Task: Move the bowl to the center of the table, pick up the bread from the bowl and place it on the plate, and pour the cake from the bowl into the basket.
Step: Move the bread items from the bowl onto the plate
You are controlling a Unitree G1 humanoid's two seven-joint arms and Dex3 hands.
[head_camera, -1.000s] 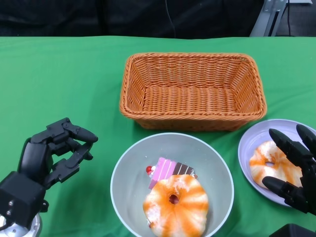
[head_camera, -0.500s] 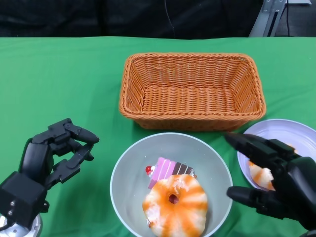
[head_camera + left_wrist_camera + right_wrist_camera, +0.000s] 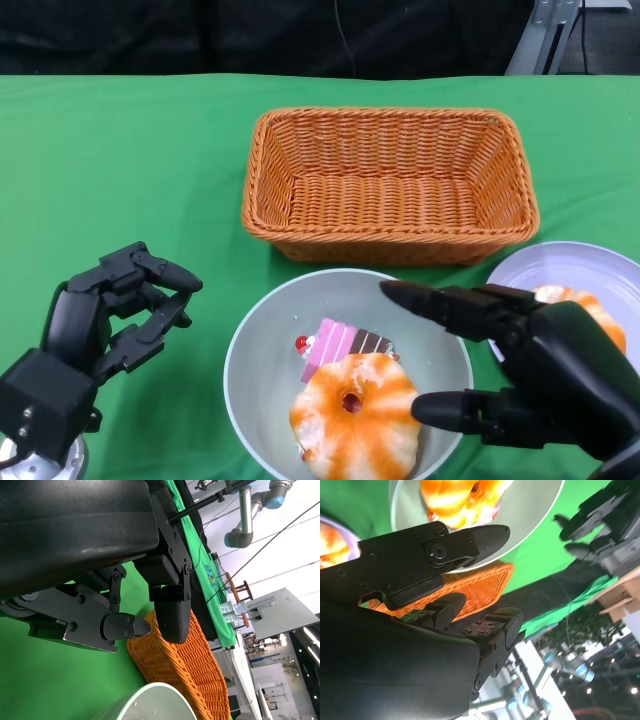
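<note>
Orange bread cut off | plate half-hidden behind right hand

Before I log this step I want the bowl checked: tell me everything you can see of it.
The bowl is round, pale grey-green, smooth and matte like plastic, standing upright on the green table just in front of the wicker basket. It holds an orange-striped ring bread and a pink cake slice. The right hand reaches over its right rim with fingers spread; contact is unclear.
</note>
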